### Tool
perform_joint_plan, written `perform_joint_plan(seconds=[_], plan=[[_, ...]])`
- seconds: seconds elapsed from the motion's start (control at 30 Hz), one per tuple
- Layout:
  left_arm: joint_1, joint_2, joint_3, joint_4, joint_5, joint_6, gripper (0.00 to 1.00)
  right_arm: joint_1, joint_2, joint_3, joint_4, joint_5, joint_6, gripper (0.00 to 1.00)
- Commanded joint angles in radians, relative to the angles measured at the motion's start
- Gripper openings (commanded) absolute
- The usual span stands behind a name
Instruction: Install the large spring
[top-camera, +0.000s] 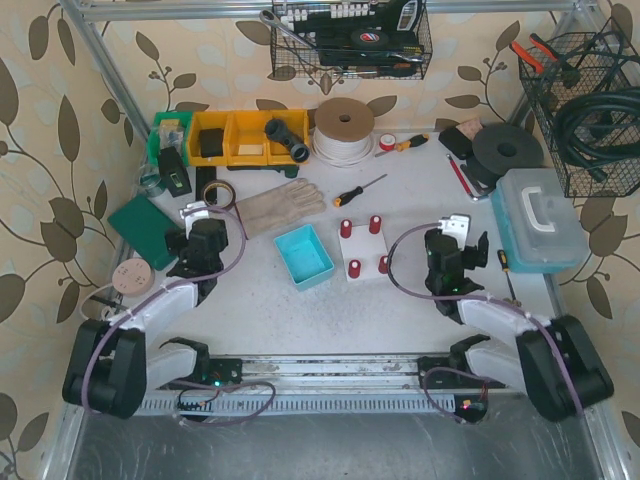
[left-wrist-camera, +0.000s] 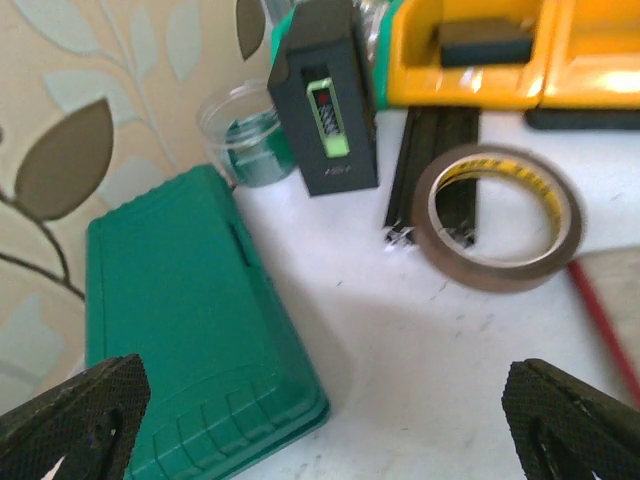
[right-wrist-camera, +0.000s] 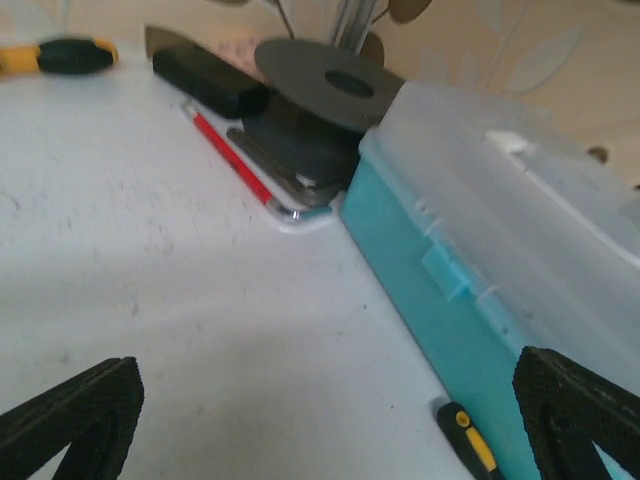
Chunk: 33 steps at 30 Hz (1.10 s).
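No camera is clearly revealing the spring (left-wrist-camera: 329, 117). The left end effector (left-wrist-camera: 325, 420) and right end effector (right-wrist-camera: 330, 420) are gaping apart, gripping nothing.
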Motion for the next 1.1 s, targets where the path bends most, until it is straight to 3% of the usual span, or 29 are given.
perform_joint_plan(seconds=[0.0, 0.13, 0.23, 0.3, 0.47, 0.57, 0.6, 0.67, 0.77, 1.07], plan=[[0.083, 0.081, -0.056, 0.269, 0.056, 0.077, 0.98, -0.04, 0.164, -0.051, 0.412, -0.099, -0.14, 1.0], [0.137, 0.163, -0.011, 0.326, 0.061, 0.054, 0.98, -0.07, 0.32, -0.015, 0.561, -0.238, -0.242, 1.0], [0.143, 0.223, 0.026, 0.355, 0.094, 0.099, 0.98, -0.093, 0.468, -0.031, 0.794, -0.297, -0.308, 1.0], [0.144, 0.231, 0.014, 0.398, 0.146, 0.134, 0.99, -0.126, 0.384, -0.033, 0.639, -0.365, -0.24, 1.0], [0.145, 0.132, -0.021, 0.271, 0.28, 0.177, 0.98, -0.196, 0.39, -0.046, 0.651, -0.473, -0.191, 1.0], [0.143, 0.071, -0.127, 0.375, 0.23, 0.17, 0.99, -0.208, 0.487, -0.041, 0.746, -0.513, -0.217, 1.0], [0.143, 0.079, -0.139, 0.421, 0.191, 0.169, 0.98, -0.208, 0.499, -0.031, 0.751, -0.512, -0.221, 1.0], [0.145, 0.121, -0.139, 0.469, 0.205, 0.191, 0.98, -0.219, 0.438, -0.011, 0.608, -0.526, -0.181, 1.0], [0.145, 0.195, -0.158, 0.533, 0.354, 0.246, 0.98, -0.223, 0.467, -0.012, 0.666, -0.533, -0.201, 1.0], [0.177, 0.373, -0.18, 0.713, 0.484, 0.273, 0.98, -0.229, 0.454, 0.018, 0.579, -0.517, -0.174, 1.0]])
